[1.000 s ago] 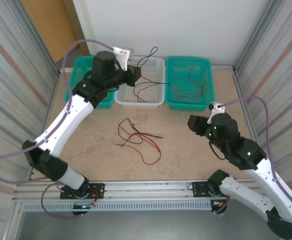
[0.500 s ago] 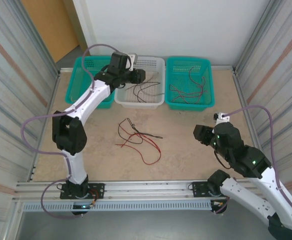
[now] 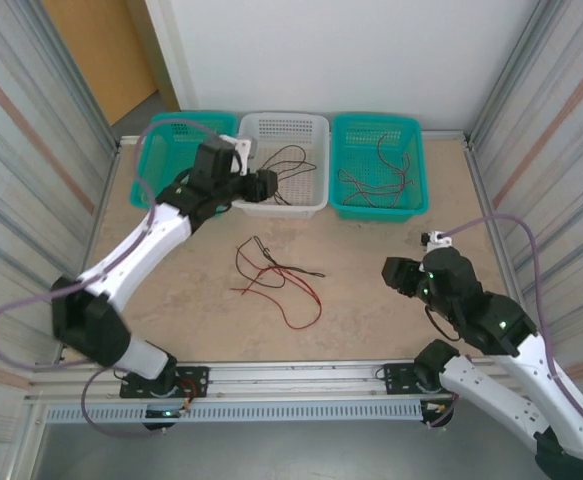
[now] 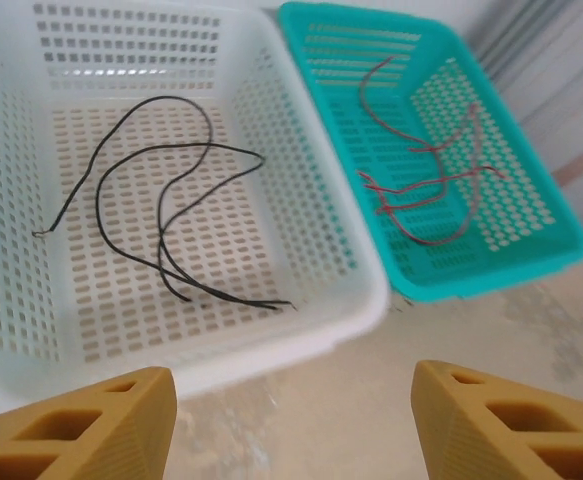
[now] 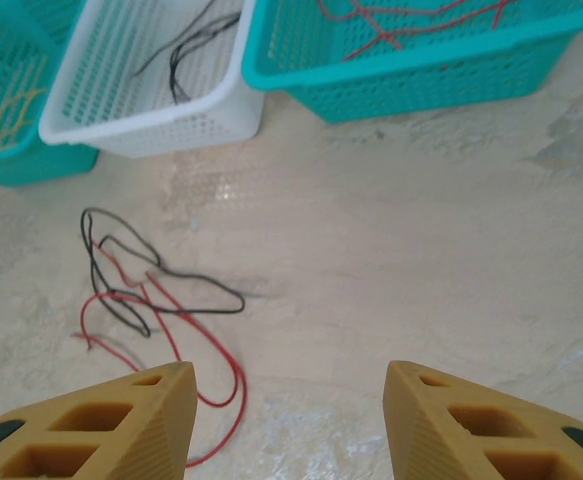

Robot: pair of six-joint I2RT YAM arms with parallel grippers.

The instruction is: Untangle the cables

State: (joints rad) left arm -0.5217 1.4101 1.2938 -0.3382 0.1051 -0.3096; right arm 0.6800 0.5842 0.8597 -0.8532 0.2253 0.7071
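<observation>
Before me lies a beige, marbled tabletop (image 3: 391, 250), evenly lit, with only soft shadows. Behind it rises a plain white wall (image 3: 351, 50). Ribbed grey sheeting closes me in, a left panel (image 3: 21, 150) and a right panel (image 3: 561, 110) (each crossed by a faint reddish stripe). An orange-brown surface (image 3: 86, 50) shows past the far left corner. A metal rail (image 3: 291, 372) runs along the near edge.

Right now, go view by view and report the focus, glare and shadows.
Top view: even light, soft shadows, the loose cables crisp. Left wrist view: the white basket is sharp, the left fingers up close blurred. Right wrist view: a pale sheen on the table by the white basket; the right fingers soft.
</observation>
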